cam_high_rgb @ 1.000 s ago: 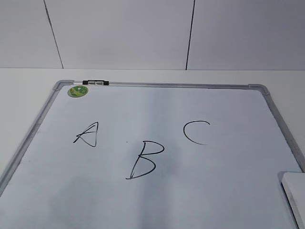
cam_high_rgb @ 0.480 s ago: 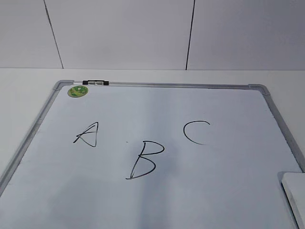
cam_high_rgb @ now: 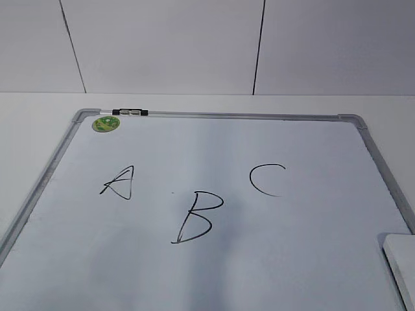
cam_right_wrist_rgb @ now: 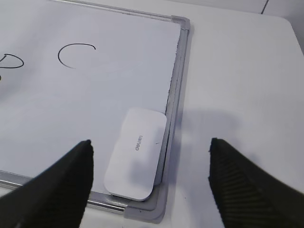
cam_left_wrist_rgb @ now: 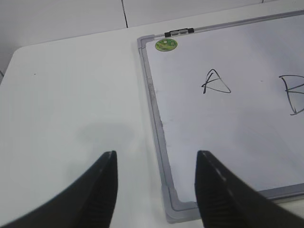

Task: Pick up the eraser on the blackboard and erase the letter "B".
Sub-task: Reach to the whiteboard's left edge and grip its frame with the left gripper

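The blackboard [cam_high_rgb: 272,136] is a white board in a silver-grey frame, lying flat on the table. The black letter "B" [cam_high_rgb: 194,217] is at its middle, between "A" [cam_high_rgb: 118,183] and "C" [cam_high_rgb: 266,179]. The white eraser [cam_right_wrist_rgb: 136,152] lies in the board's near right corner against the frame; its edge shows in the exterior view [cam_high_rgb: 401,265]. My right gripper [cam_right_wrist_rgb: 149,145] is wide open above the eraser, not touching it. My left gripper [cam_left_wrist_rgb: 156,156] is open and empty above the board's near left corner [cam_left_wrist_rgb: 178,209]. Neither gripper shows in the exterior view.
A small black-and-silver clip sits on the board's far frame next to a round green sticker [cam_high_rgb: 106,123]. White table [cam_left_wrist_rgb: 71,104] lies left of the board and also right of it [cam_right_wrist_rgb: 237,85]. A white panelled wall stands behind.
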Action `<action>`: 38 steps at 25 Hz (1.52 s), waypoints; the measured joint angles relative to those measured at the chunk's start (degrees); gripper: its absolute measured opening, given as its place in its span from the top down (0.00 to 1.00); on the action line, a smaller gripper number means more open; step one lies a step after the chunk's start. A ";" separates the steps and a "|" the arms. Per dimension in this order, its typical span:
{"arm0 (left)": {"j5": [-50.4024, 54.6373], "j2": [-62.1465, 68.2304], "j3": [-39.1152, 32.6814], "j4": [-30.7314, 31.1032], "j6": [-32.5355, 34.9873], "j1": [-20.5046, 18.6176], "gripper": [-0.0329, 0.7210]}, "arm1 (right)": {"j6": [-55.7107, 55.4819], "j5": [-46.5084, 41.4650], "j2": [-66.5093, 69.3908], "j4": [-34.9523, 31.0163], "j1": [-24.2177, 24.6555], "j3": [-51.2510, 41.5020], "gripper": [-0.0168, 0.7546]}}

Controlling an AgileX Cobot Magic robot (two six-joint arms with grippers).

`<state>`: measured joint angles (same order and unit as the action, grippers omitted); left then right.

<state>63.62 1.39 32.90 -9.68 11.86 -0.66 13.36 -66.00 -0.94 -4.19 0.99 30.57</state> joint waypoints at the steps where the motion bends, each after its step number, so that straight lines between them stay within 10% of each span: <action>1: 0.00 0.63 0.70 0.00 0.00 0.00 0.44 | 0.54 -0.20 0.00 -0.30 0.00 0.67 0.21; 18: -3.45 12.00 4.85 -0.45 0.00 0.13 0.31 | 4.15 -6.55 18.01 -13.53 0.00 9.82 0.21; 38: -3.59 13.50 4.85 -0.48 0.00 0.13 0.31 | -0.58 -6.55 21.91 -6.12 0.00 9.82 0.21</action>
<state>60.03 14.89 37.75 -10.16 11.86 -0.53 12.78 -72.55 20.97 -10.31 0.99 40.39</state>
